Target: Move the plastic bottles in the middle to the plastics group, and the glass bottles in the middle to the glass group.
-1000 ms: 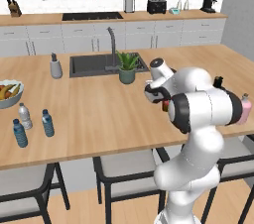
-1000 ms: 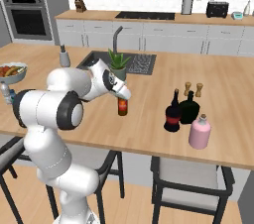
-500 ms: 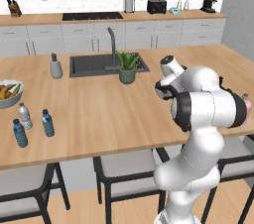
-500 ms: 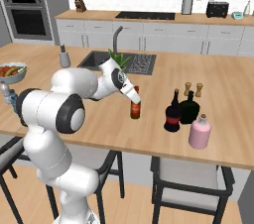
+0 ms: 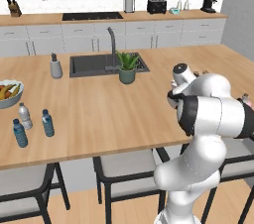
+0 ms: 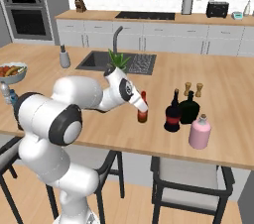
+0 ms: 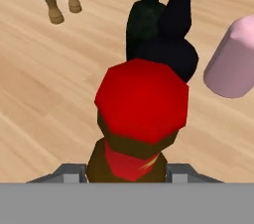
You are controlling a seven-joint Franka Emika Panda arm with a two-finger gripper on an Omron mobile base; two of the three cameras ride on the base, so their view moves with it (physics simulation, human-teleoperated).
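Observation:
My gripper (image 6: 142, 111) is shut on the slim brown glass bottle (image 6: 143, 115) with a red cap (image 7: 141, 106), held upright low over the island counter (image 6: 223, 94). Just right of it stand the tall black bottle with a red label (image 6: 172, 114), the squat black bottle (image 6: 189, 109) and the pink bottle (image 6: 200, 132). In the hand view the two black bottles (image 7: 166, 39) and the pink bottle (image 7: 232, 59) lie just beyond the red cap. At the counter's far left stand a pale water bottle (image 5: 24, 116) and two blue ones (image 5: 47, 122) (image 5: 20, 133).
Two wooden shakers (image 6: 193, 89) stand behind the black bottles. A sink (image 5: 104, 64), a potted plant (image 5: 127, 67) and a grey soap dispenser (image 5: 56, 66) sit mid-counter. A fruit bowl (image 5: 9, 93) is at the left edge. Stools (image 6: 191, 183) line the near side.
The gripper has carried the brown bottle to the right, from near the plant to close beside the tall black bottle. Nothing else has moved.

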